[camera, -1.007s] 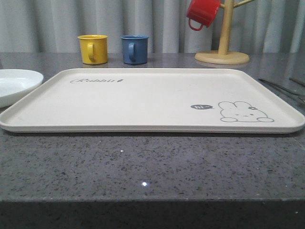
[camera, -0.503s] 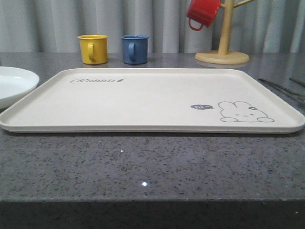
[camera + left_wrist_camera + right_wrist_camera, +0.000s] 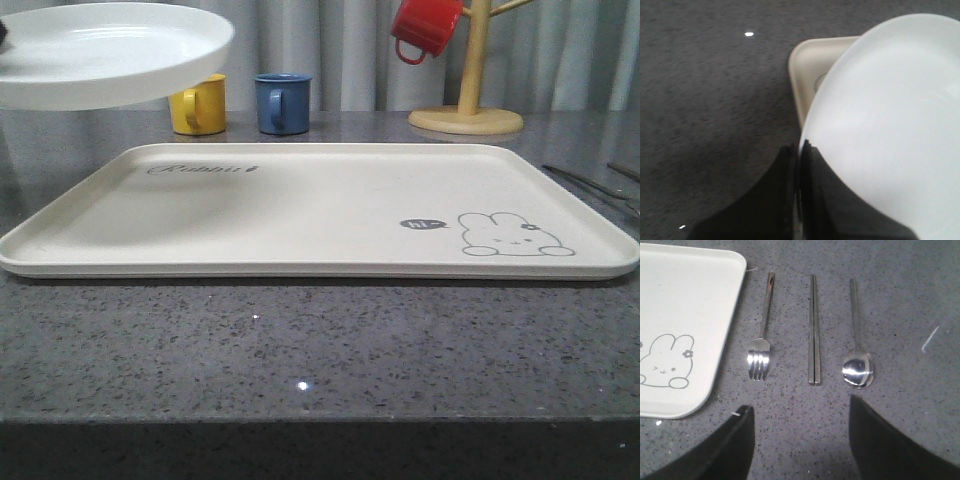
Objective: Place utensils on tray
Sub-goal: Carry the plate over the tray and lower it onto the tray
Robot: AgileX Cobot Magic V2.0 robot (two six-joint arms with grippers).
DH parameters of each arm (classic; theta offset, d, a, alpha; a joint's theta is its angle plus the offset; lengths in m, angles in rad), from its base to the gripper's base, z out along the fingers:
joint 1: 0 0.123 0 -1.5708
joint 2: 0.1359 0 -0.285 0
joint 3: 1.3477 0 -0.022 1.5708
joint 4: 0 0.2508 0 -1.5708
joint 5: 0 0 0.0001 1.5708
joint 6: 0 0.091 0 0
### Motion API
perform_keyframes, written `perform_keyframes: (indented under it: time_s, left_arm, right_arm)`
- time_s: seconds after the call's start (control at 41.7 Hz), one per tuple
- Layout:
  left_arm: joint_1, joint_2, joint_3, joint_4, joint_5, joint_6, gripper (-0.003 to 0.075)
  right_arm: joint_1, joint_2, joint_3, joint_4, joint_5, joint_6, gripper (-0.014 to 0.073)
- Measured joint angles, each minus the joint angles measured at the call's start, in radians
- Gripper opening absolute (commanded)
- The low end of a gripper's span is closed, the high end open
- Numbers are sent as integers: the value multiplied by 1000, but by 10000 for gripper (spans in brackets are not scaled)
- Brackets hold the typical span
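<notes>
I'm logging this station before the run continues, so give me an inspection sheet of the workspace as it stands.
Surface: dark speckled stone table, bare in front of the tray.
Job's things: tray holds nothing; fork, chopsticks and spoon lie side by side on the table beside it.
Clutter: white plate lifted above the tray's left corner; yellow mug, blue mug, red mug on a wooden mug tree.
Grippers: left gripper shut on the plate's rim; right gripper open above the table near the utensils.
Cables: nothing seen.
Surroundings: grey curtain behind.
</notes>
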State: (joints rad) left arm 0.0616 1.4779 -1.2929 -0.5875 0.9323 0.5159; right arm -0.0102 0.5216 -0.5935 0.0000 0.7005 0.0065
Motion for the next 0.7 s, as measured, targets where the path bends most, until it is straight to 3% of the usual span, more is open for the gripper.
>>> perform_keyframes:
  time_s: [0.288,0.695]
  left_arm:
    - [-193,109,0,-8,-47,0,-18]
    - [-208,212,0,22,-104,0,-18]
  right_arm:
    - [0,0,0,0,0,0,445]
    - [0,0,0,0,0,0,445]
